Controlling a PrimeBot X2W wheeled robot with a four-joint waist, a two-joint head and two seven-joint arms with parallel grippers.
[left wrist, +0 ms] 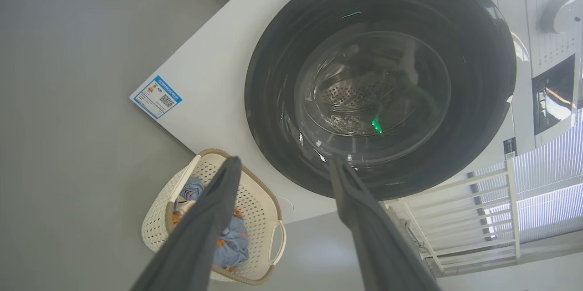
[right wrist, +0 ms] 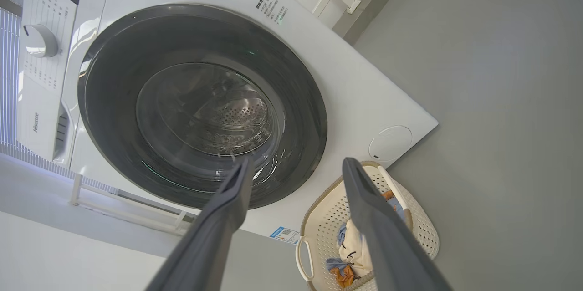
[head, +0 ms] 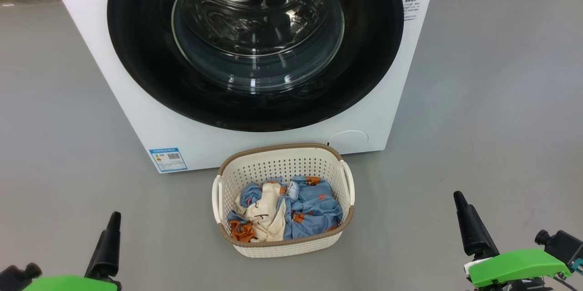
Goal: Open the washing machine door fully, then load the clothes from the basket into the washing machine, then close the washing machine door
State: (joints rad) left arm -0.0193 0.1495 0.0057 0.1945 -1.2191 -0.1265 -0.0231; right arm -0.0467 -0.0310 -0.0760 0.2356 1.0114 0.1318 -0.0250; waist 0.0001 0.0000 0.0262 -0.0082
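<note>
Lower centre, clothes (head: pixel 314 206) in basket (head: pixel 282 247), washing machine door (head: pixel 257 31) closed; my left gripper (left wrist: pixel 284 163), right gripper (right wrist: pixel 298 163) both spread, empty.

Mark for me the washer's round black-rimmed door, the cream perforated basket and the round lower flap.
Round glossy black-rimmed washing machine door (head: pixel 136 54), head view: left of the black rim.
Cream perforated plastic basket (head: pixel 282 247), head view: front wall.
Round white lower flap (right wrist: pixel 390 143), right wrist view: its centre.

1. The washing machine (head: pixel 132 118) is white and boxy, blue sticker stuck low on its front.
2. The washing machine door (head: pixel 141 68), glossy black rim, is shut.
3. The basket (head: pixel 282 247), cream, is parked just in front.
4. The clothes (head: pixel 314 209), blue, cream and orange-brown, are crumpled inside it.
</note>
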